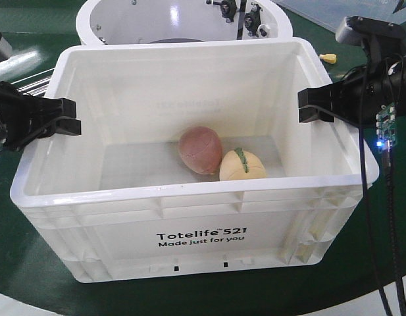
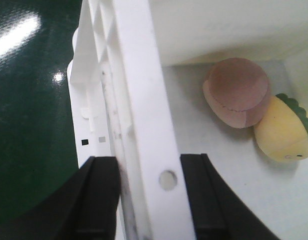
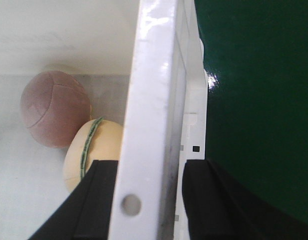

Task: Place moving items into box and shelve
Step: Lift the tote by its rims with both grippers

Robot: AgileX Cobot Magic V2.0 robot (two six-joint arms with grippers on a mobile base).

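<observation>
The white box [image 1: 189,191], printed "Totelife 521", stands on the green table. On its floor lie both moving items, touching each other: a reddish-brown plush egg [image 1: 200,149] and a yellow one with a green ridge [image 1: 242,166]. My left gripper [image 1: 66,116] straddles the box's left rim [image 2: 139,100], one black finger outside and one inside, both against the wall. My right gripper [image 1: 303,106] straddles the right rim [image 3: 154,75] the same way. The left wrist view shows the brown egg [image 2: 236,92] and yellow egg [image 2: 283,132]. In the right wrist view the brown egg [image 3: 54,115] and yellow egg [image 3: 101,145] show again.
A round white tub [image 1: 183,20] stands right behind the box. A small yellow object [image 1: 328,58] lies at the back right. Black cables [image 1: 387,197] hang beside the right arm. The table's curved front edge [image 1: 360,299] runs just below the box.
</observation>
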